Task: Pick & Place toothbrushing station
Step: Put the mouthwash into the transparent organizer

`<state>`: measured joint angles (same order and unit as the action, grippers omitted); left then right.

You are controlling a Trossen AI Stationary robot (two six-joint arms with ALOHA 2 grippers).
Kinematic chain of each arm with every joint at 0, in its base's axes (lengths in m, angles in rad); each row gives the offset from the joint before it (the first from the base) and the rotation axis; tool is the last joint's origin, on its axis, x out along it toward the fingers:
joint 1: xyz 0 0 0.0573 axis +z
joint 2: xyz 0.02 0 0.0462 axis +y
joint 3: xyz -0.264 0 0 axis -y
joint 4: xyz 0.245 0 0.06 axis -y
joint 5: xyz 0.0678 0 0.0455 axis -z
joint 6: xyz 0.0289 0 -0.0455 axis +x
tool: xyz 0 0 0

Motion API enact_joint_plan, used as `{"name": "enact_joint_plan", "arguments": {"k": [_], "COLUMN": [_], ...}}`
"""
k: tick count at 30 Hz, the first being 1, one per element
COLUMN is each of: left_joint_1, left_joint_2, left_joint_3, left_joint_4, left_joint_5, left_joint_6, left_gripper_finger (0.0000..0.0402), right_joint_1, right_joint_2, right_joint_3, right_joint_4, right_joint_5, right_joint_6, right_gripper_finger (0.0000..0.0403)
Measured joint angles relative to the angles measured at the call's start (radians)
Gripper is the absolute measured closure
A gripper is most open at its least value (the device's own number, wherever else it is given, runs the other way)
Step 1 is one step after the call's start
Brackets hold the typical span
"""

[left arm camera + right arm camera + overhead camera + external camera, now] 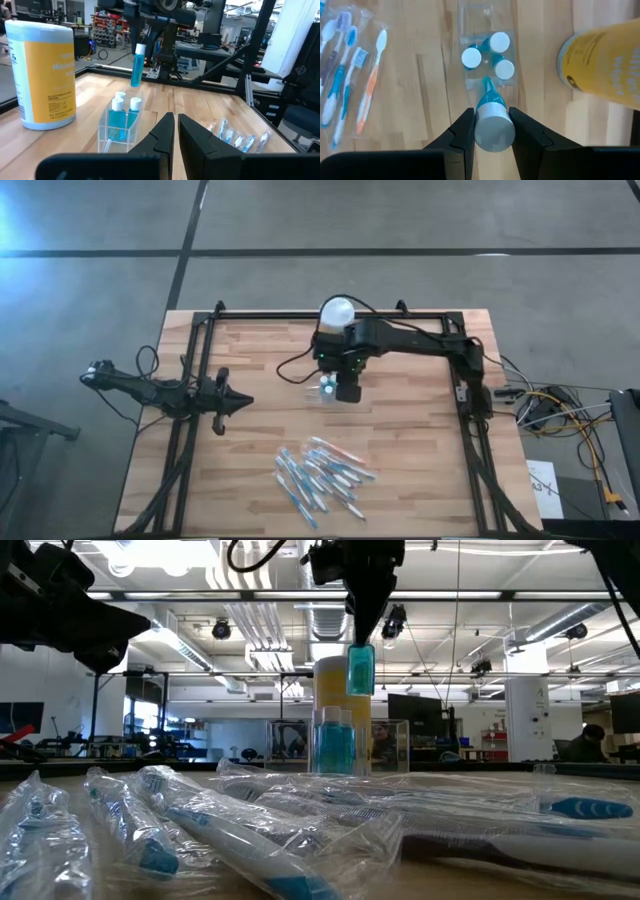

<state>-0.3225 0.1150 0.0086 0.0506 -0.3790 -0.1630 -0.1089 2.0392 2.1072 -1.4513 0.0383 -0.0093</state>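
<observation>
A blue tube (492,112), upright and gripped by its cap in the right claw (493,131), is held directly above the clear toothbrushing station (120,131) on the wooden desk (420,440), the closed left claw (243,401) idling well aside, a workshop behind.

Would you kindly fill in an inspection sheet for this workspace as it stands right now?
Surface: wooden table.
Job's things: clear holder holds three blue white-capped bottles; a fourth bottle hangs above it.
Clutter: wrapped toothbrushes piled at the table's front; yellow jar beside the holder.
Grippers: right gripper shut on the fourth bottle; left gripper shut, empty, at the table's left.
Cables: bundle off the right edge.
Surroundings: workshop hall; a person far right in the low view.
</observation>
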Motion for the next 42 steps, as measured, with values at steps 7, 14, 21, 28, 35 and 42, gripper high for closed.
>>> {"name": "enact_joint_plan", "arguments": {"k": [7,14,21,28,35,42], "left_joint_1": [0.0,0.0,0.0,0.0,0.0,0.0], "left_joint_2": [0.002,0.002,0.002,0.002,0.002,0.002], "left_joint_3": [0.0,-0.001,-0.002,-0.002,-0.002,-0.002], "left_joint_4": [-0.002,-0.004,-0.006,-0.007,-0.007,-0.007], "left_joint_5": [0.006,0.026,0.064,0.076,0.076,0.076], "left_joint_6": [0.003,0.002,0.0,-0.002,-0.002,-0.004], "left_gripper_finger": [0.0374,0.0374,0.0374,0.0374,0.0374,0.0374], "right_joint_1": [-0.001,-0.003,-0.014,-0.02,-0.024,-0.026], "right_joint_2": [0.077,0.12,0.136,0.139,0.14,0.14], "right_joint_3": [0.095,0.094,0.091,0.079,0.019,-0.078], "right_joint_4": [-0.035,-0.035,0.006,0.044,0.065,0.108], "right_joint_5": [-0.042,-0.044,-0.038,-0.017,-0.005,-0.001], "right_joint_6": [0.091,0.136,0.162,0.153,0.141,0.142], "right_gripper_finger": [0.0315,0.0315,0.0315,0.0315,0.0315,0.0315]}}
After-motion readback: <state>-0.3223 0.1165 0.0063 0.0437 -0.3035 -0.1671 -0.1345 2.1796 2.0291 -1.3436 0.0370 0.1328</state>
